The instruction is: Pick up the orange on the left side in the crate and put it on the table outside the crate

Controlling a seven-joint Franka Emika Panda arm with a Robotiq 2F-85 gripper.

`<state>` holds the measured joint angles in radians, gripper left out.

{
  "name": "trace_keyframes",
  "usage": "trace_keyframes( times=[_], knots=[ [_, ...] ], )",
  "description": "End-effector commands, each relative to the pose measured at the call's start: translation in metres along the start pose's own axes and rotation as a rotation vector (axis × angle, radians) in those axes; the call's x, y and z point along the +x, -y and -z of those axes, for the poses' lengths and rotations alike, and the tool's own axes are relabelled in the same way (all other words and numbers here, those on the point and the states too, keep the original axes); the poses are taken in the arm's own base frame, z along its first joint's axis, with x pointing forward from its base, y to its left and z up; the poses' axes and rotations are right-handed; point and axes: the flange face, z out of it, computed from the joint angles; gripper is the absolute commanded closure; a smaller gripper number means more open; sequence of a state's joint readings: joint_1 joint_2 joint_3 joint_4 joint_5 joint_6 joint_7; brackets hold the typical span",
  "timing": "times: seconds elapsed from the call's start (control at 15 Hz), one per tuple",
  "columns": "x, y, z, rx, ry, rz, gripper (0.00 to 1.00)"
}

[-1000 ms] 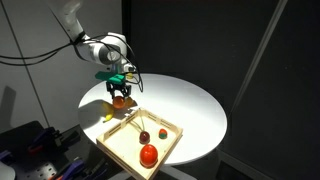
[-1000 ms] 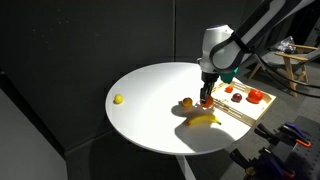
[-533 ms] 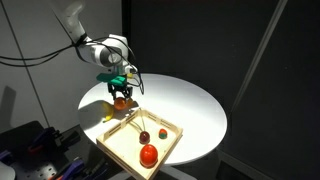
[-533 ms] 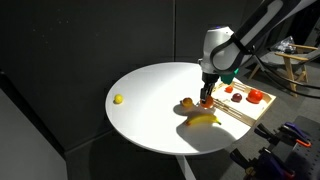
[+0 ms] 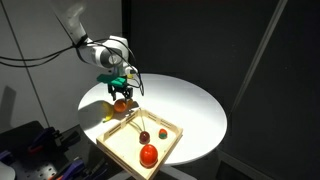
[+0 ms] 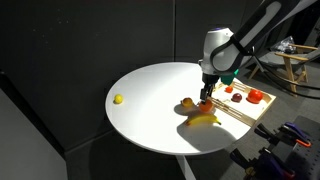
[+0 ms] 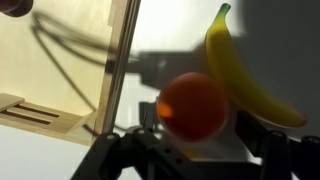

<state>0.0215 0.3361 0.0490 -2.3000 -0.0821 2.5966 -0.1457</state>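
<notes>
Hovering low over the table (image 6: 150, 100) just outside the crate (image 7: 60, 80), the gripper (image 5: 120, 95) opens its jaws around the orange (image 7: 193, 105) beside a banana (image 7: 240, 70), having just released it.

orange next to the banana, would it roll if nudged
Probably rolls easily: the orange is round and the white table under it looks flat and smooth. The banana close beside it might stop it on that side only. It looks firm, so likely grippable without squashing.
</notes>
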Motion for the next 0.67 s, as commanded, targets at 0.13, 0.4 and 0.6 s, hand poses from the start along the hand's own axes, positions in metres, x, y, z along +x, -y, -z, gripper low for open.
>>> trace_keyframes(
  times=[0.13,0.4,0.6],
  knots=[
    [0.0056,-0.0041,0.0041,0.013,-0.014,0.007,0.00],
    [0.0041,-0.0033,0.0065,0.010,-0.006,-0.001,0.00],
    [0.0006,-0.0018,0.0118,0.007,0.009,-0.024,0.00]
  ],
)
